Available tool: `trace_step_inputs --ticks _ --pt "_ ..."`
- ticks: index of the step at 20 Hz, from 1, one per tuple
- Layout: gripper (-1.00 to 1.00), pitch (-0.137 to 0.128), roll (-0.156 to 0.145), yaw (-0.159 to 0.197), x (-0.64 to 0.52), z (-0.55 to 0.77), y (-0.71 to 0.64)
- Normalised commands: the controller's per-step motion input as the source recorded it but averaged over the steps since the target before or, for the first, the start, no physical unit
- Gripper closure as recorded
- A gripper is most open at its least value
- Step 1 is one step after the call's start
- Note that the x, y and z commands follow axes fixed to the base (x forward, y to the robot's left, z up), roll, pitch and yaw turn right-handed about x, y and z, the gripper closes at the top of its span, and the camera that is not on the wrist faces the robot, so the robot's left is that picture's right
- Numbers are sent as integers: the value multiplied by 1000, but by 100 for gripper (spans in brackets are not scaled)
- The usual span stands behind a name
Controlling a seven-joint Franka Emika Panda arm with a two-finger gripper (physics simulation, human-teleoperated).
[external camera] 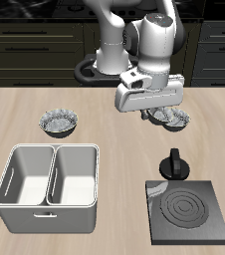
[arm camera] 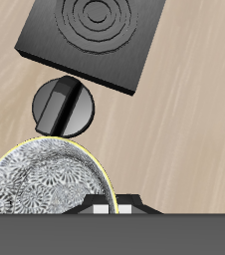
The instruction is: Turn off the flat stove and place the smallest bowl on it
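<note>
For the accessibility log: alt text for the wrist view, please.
The gripper holds a patterned silvery bowl by its rim. Beyond the bowl sits the black round knob, then the flat stove with dull grey burner rings, on a wooden table.

No text, label, brand, number or sign can be read in either view. The flat stove shows only plain concentric rings, its knob only a raised bar without markings, and the bowl beside the knob only a crinkled pattern, not lettering.
</note>
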Motion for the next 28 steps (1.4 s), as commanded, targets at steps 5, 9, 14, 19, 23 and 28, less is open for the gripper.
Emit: trace_step_inputs --ticks 5,9,14,19,23,28 --pt "100 -27 25 26 148 308 382" --pt "100 -30 -19 15 256 270 192" --pt "100 -18 -29 -6 355 222 90" --pt "100 11 -22 -3 377 64 148" --pt "100 20 -26 -30 362 79 76" --pt "100 -3 -6 -6 316 58 173"
